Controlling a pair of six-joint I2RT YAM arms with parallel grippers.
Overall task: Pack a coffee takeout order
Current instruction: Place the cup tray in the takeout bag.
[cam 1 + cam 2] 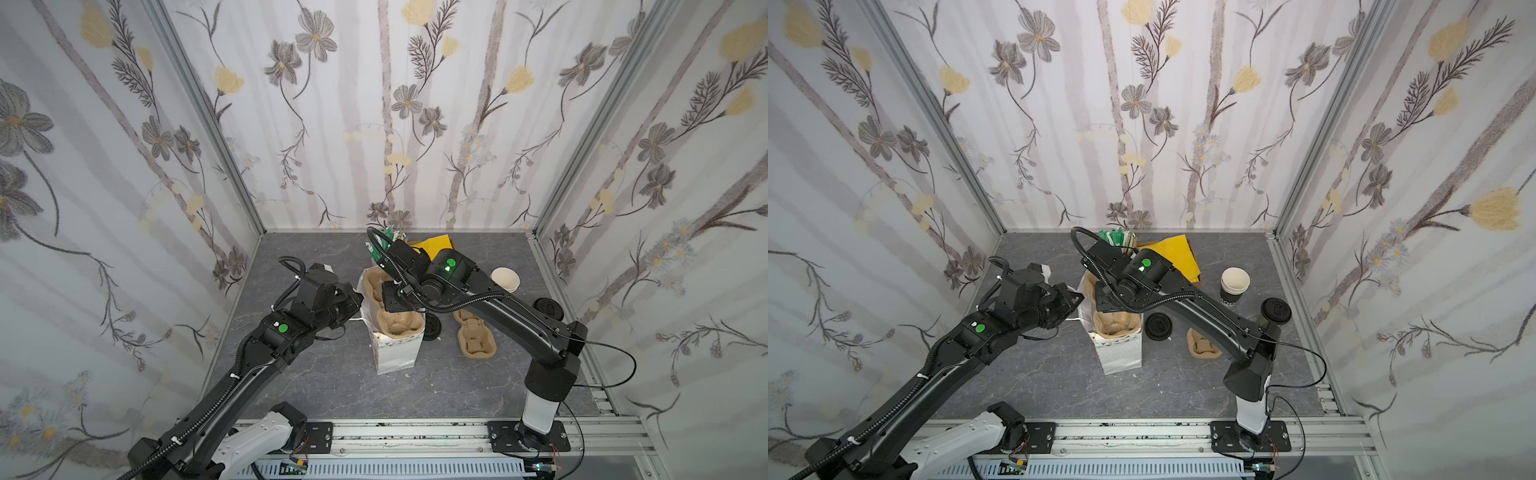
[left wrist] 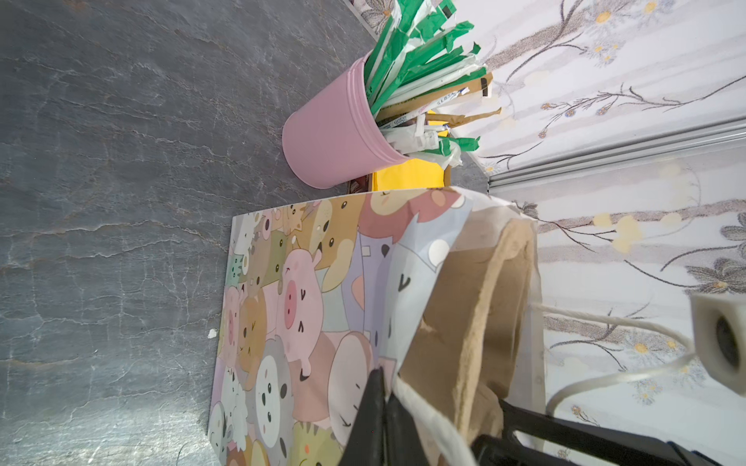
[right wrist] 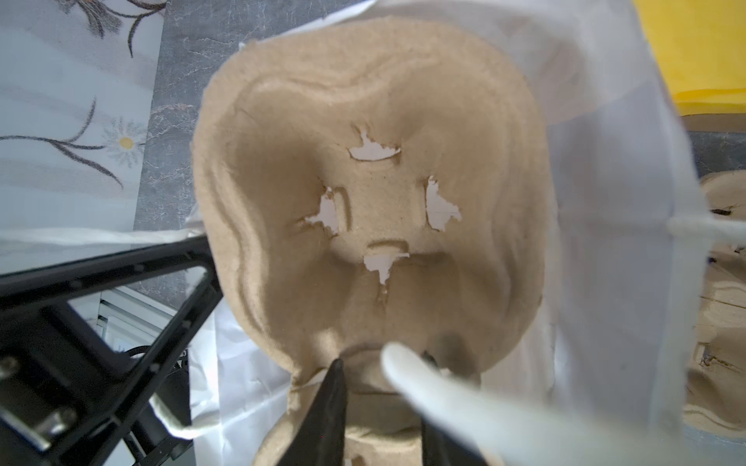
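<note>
Our left tool (image 2: 382, 405) is pinched shut on the rim of the bag (image 1: 395, 353); our right tool (image 3: 381, 365) grips the middle ridge of the cardboard tray (image 3: 363, 101) set in the bag. The lidded cup (image 1: 1274, 311) stands at the right of a top view, well apart from the bag. We judge it light and crushable, best held gently around its wall.

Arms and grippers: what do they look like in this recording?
Both the left arm and right arm are glossy black with white base links, a round green dot on a joint housing, and ribbed black cable conduit. The left gripper and right gripper have slim, tapered black fingers.
</note>
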